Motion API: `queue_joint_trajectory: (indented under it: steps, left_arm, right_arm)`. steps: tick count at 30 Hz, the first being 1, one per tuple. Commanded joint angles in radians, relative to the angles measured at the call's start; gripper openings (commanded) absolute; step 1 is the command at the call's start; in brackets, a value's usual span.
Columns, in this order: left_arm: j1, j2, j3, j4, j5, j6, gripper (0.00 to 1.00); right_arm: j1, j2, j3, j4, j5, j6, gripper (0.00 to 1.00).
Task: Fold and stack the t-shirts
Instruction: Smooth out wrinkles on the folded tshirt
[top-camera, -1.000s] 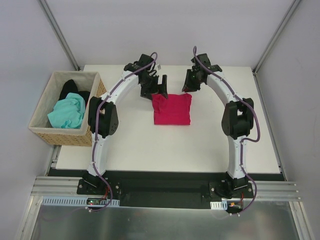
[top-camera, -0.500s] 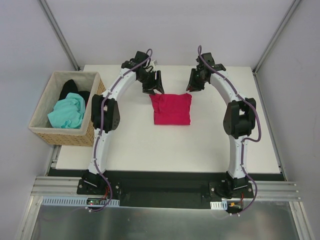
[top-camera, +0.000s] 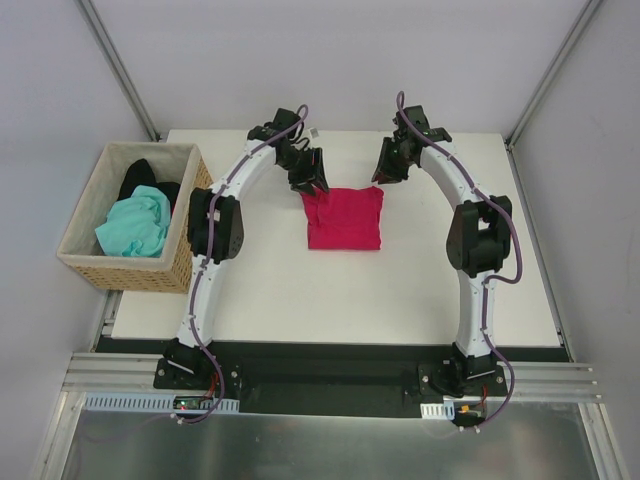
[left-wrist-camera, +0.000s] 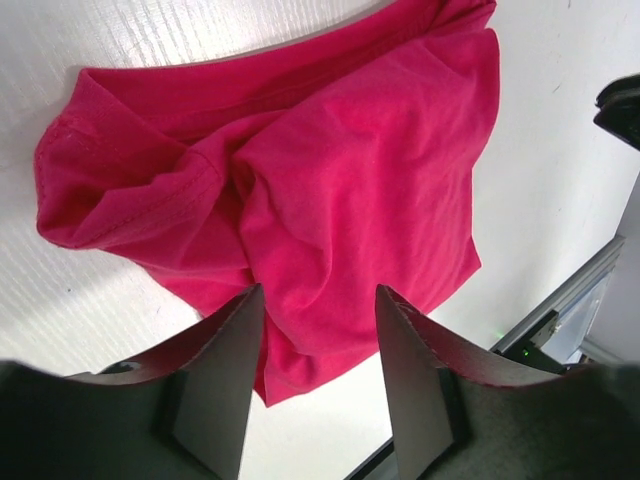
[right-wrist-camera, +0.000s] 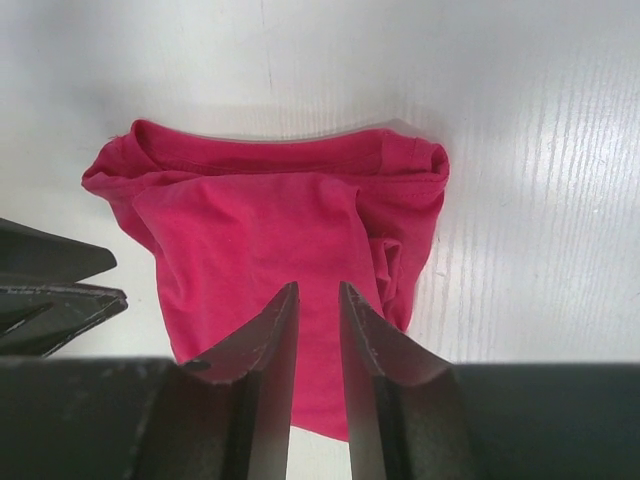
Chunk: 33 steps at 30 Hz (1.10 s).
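Crimson t-shirt (top-camera: 344, 218) lies folded on the worktop (top-camera: 280, 290). Left hand (left-wrist-camera: 318, 295) is half-parted over its eleven o'clock corner; right hand (right-wrist-camera: 318, 290) is narrowly parted, empty, at one o'clock. Pinching only the top layer could undo the fold.

You have a plain pinkish-red cloth t-shirt (top-camera: 344, 218) on the white table (top-camera: 300, 290). It carries no print, and its stitched hems are the same red. In the tan woven wicker basket (top-camera: 125, 272) you see a crumpled mint-green shirt (top-camera: 133, 225) and a black shirt (top-camera: 140, 178). The left arm (top-camera: 235, 180) and right arm (top-camera: 455, 180) are white with black joints and purple cables (top-camera: 399, 104). The left tool (left-wrist-camera: 320, 292) and right tool (right-wrist-camera: 317, 290) are black.
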Motion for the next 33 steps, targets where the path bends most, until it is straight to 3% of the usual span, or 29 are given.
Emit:
queue_joint_trajectory:
  steps: [1,5,16,21,24,33]
  left_arm:
    - [0.003,0.031,0.038,-0.005,0.03,-0.019,0.42]
    - [0.003,0.047,0.042,-0.005,0.025,-0.024,0.39]
    - [0.011,0.056,0.039,0.001,0.008,-0.035,0.4]
    - [0.017,0.062,0.044,0.009,0.011,-0.041,0.35]
    - [0.02,0.068,0.044,0.012,0.014,-0.045,0.27]
    - [0.026,0.082,0.045,0.019,0.024,-0.053,0.29]
  right_arm:
    - [-0.005,-0.008,0.013,0.003,-0.027,0.016,0.25]
    - [-0.005,0.006,0.009,0.003,-0.038,0.017,0.21]
    - [-0.006,0.049,0.048,0.004,-0.053,0.022,0.21]
    - [-0.006,0.055,0.056,0.003,-0.05,0.022,0.21]
    - [-0.011,0.059,0.061,0.003,-0.051,0.02,0.21]
    - [-0.019,0.081,0.085,0.003,-0.064,0.033,0.22]
